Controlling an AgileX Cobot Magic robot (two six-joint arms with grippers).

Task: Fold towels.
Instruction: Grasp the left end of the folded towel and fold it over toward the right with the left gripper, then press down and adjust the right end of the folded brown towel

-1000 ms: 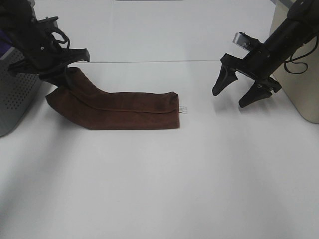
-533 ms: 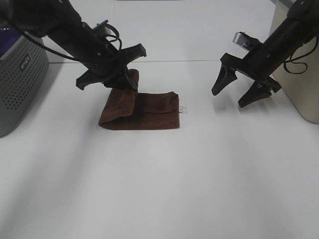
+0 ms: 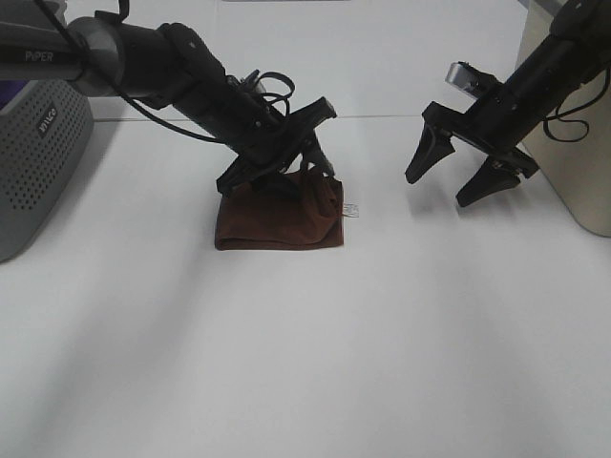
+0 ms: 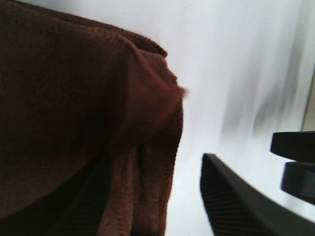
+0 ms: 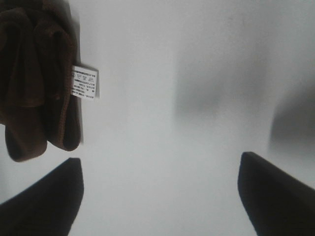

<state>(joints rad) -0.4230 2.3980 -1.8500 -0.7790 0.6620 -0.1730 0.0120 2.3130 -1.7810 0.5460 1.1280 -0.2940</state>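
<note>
Towel (image 3: pixel 277 224): a dark reddish-brown cloth, folded into a small thick rectangle, flat on the white table (image 3: pixel 305 363) a little left of the middle in the high view.

At the far left stands a grey perforated basket (image 3: pixel 38 162), well apart from the towel. My left arm reaches from that side across to the towel. My left claw (image 3: pixel 304 172) sits low over the towel's back edge, toward its right end. Its jaws are apart. In my left wrist view, one ribbed black finger (image 4: pixel 236 206) is clear of the cloth, with bare table showing between it and the folded layers (image 4: pixel 74 108). I cannot see the other finger; that side is dark. A loose flap of cloth sticks up from the top layer there.

At the towel's right end, a small white tag (image 3: pixel 351 210) pokes out onto the table. My right wrist view shows the tag (image 5: pixel 84 82) lying flat beside the stacked folds (image 5: pixel 34 73).

Further right, my right claw (image 3: pixel 441 189) hangs above the table, near the towel but not touching it. Its jaws are spread wide and hold nothing; both dark fingers (image 5: pixel 275 196) frame bare table.

At the far right edge stands a beige box (image 3: pixel 573 181).
</note>
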